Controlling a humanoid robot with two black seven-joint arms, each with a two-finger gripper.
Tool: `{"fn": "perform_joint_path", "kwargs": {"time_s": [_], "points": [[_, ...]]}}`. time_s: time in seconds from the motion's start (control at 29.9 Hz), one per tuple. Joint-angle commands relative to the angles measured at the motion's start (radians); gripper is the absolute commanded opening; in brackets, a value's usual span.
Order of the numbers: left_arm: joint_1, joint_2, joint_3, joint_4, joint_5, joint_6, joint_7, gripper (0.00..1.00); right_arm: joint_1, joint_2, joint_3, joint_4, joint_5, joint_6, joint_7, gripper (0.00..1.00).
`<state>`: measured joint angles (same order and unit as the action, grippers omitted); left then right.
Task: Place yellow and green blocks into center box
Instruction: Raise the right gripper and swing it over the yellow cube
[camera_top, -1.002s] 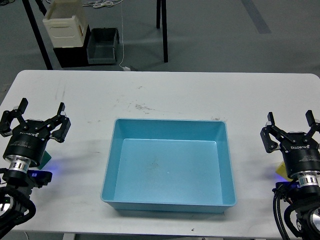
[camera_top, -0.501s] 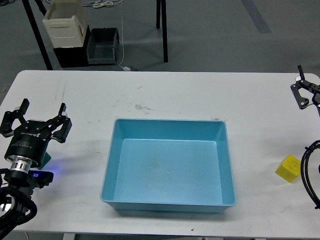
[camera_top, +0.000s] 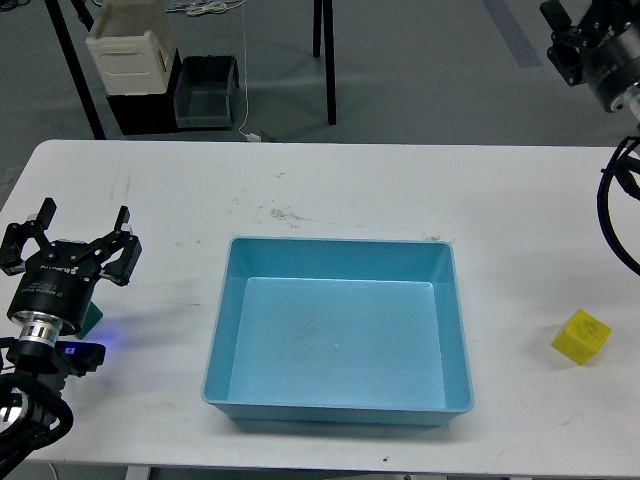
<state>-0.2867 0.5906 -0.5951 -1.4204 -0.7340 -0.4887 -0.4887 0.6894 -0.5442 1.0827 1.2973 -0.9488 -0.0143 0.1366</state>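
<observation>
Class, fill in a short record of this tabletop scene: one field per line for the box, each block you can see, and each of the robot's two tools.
box: blue box, centre of white table, nothing inside
yellow block: yellow block on table, right of box, apart from it
green block: green block, left of box, mostly hidden under left tool
left tool: left tool, fingers spread, holding nothing
right tool: right tool, raised at top right corner, fingers not distinguishable

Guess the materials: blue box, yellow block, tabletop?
Blue box: looks like moulded plastic, smooth and slightly glossy, with thin even walls and rounded corners. Yellow block: matte, with dimples on its faces; plastic or foam, can't tell which. Tabletop: white, flat laminate-like surface, matte, scuffed with dark marks.
</observation>
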Motion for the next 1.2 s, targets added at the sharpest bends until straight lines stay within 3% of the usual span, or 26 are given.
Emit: {"fn": "perform_joint_path", "kwargs": {"time_s": [0.0, 0.13, 0.23, 0.33, 0.57, 0.77, 1.07, 1.17], "points": [[0.001, -0.003, -0.002, 0.000, -0.001, 0.000, 0.000, 1.00, 0.161, -0.036, -0.218, -0.027, -0.161, -0.007, 0.009, 0.99], [0.001, 0.000, -0.002, 0.002, -0.002, 0.000, 0.000, 1.00, 0.346, -0.045, -0.458, -0.137, -0.309, 0.002, 0.072, 0.99], [0.000, 0.000, -0.002, 0.002, -0.002, 0.000, 0.000, 1.00, 0.471, -0.051, -0.645, -0.174, -0.385, 0.037, 0.209, 1.00], [0.000, 0.000, -0.002, 0.002, -0.002, 0.000, 0.000, 1.00, 0.620, -0.082, -0.812, -0.176, -0.471, 0.138, 0.352, 0.99], [0.001, -0.003, -0.002, 0.003, -0.004, 0.000, 0.000, 1.00, 0.847, -0.238, -1.003, -0.141, -0.493, 0.352, 0.352, 0.99], [0.001, -0.003, -0.002, 0.009, -0.004, 0.000, 0.000, 1.00, 0.921, -0.457, -1.090, 0.055, -0.566, 0.503, 0.352, 1.00], [0.001, -0.003, -0.002, 0.012, -0.004, 0.000, 0.000, 1.00, 0.868, -0.648, -1.227, 0.232, -0.669, 0.503, 0.352, 0.99], [0.003, -0.003, 0.000, 0.012, -0.004, 0.000, 0.000, 1.00, 0.839, -0.715, -1.276, 0.264, -0.796, 0.503, 0.352, 0.99]]}}
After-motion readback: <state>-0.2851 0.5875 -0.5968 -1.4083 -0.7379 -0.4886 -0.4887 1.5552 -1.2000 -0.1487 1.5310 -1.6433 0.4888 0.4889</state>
